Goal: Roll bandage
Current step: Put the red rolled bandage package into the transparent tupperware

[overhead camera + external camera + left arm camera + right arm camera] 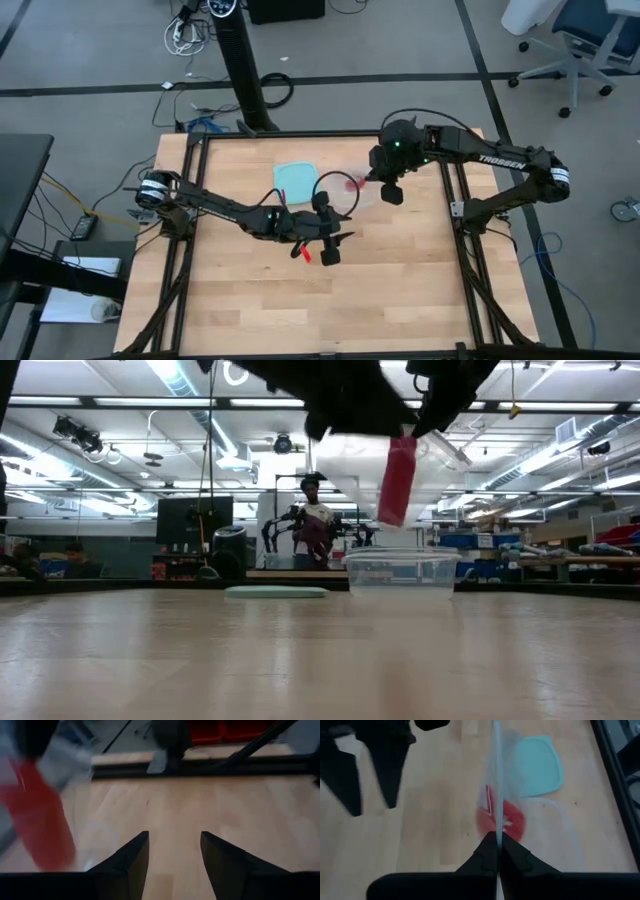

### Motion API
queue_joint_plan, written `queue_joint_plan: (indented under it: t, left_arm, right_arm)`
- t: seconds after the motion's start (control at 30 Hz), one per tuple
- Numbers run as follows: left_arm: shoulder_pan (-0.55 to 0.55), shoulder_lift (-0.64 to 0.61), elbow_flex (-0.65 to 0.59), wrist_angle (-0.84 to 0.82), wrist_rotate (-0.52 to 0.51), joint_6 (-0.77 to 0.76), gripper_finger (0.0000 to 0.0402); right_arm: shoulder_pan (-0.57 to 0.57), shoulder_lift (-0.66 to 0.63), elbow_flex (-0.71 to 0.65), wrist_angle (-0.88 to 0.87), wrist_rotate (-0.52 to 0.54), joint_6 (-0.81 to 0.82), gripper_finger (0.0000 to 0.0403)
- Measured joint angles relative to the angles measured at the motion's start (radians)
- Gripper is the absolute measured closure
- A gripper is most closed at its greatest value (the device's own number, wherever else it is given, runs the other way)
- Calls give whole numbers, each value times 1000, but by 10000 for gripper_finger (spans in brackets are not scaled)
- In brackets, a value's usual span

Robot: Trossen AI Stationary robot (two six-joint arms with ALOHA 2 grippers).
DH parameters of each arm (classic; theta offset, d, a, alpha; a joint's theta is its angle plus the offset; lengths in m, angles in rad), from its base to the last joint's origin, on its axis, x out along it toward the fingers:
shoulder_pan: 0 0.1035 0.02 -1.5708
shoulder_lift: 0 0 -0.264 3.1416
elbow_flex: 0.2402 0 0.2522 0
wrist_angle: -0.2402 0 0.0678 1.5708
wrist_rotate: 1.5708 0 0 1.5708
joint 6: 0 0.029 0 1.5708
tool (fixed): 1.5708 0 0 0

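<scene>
Right gripper (497, 851) pinching plastic bag (496, 780) above bandage (512, 817), beside lid (540, 767)

Open tabletop (400, 290) toward the front; clear container (400, 571) and blue lid (296, 180) crowd the rear.

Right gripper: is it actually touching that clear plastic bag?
Touching. The right wrist view shows the right gripper shut on the edge of the clear bag.
</scene>
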Motion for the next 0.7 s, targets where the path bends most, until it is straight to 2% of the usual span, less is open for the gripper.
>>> queue_joint_plan:
  t: [0.13,0.37,0.47,0.7]
  left_arm:
    - [0,0,-60,39,-66,-45,220]
    - [10,0,-260,434,-87,-64,220]
    - [32,0,-339,551,-88,-90,220]
    - [89,0,-395,543,-91,-168,220]
  right_arm:
    - [-30,8,0,2,-1,-16,403]
    - [-61,46,0,44,-56,-23,403]
    - [-73,77,0,45,-67,-30,403]
    - [-97,150,0,56,-70,-48,403]
